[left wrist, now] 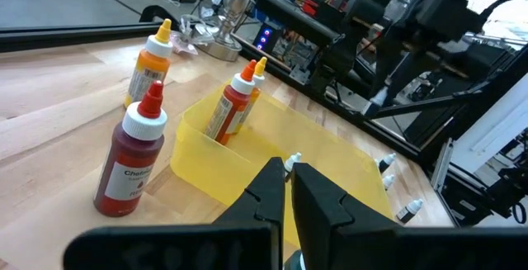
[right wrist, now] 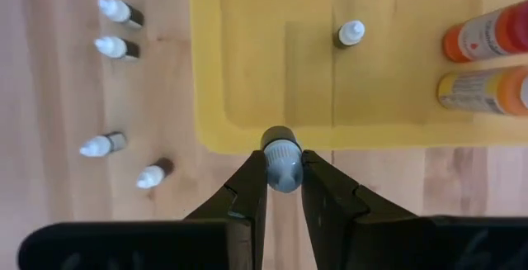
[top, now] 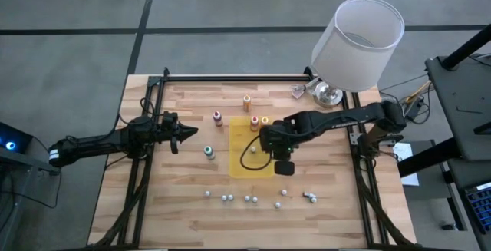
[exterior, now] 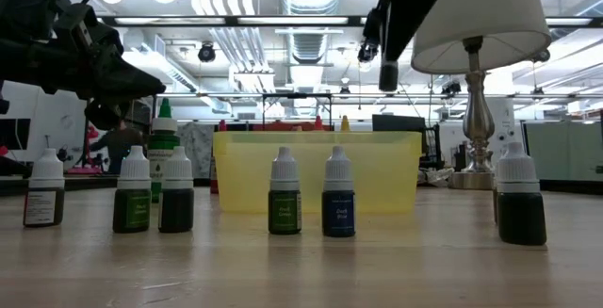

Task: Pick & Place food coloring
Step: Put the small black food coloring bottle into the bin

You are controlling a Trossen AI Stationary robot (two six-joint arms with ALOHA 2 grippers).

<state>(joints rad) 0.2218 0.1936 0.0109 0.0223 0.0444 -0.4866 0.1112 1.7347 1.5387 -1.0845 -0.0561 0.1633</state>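
Starting at the left edge of the tabletop, meet the left claw [top: 189,133] first, up in the air, fingers [left wrist: 268,194] pressed together on nothing. Next, find three food coloring bottles standing on the wood: a dark red bottle [top: 218,118] and a teal bottle [top: 209,152] just past that claw, then an orange bottle [top: 247,102] nearer the far edge. Past those, see the yellow tray [top: 242,168] in the middle of the tabletop, with two more bottles [top: 255,122] standing at its far end and one tiny bottle [right wrist: 351,32] inside. Over the tray's right rim, spot the right claw [right wrist: 284,169], squeezing a little white-capped bottle [right wrist: 283,149] between its fingers. Along the near edge, see a row of small dropper bottles [top: 247,199]. Near the far right corner, see a lamp [top: 357,44].
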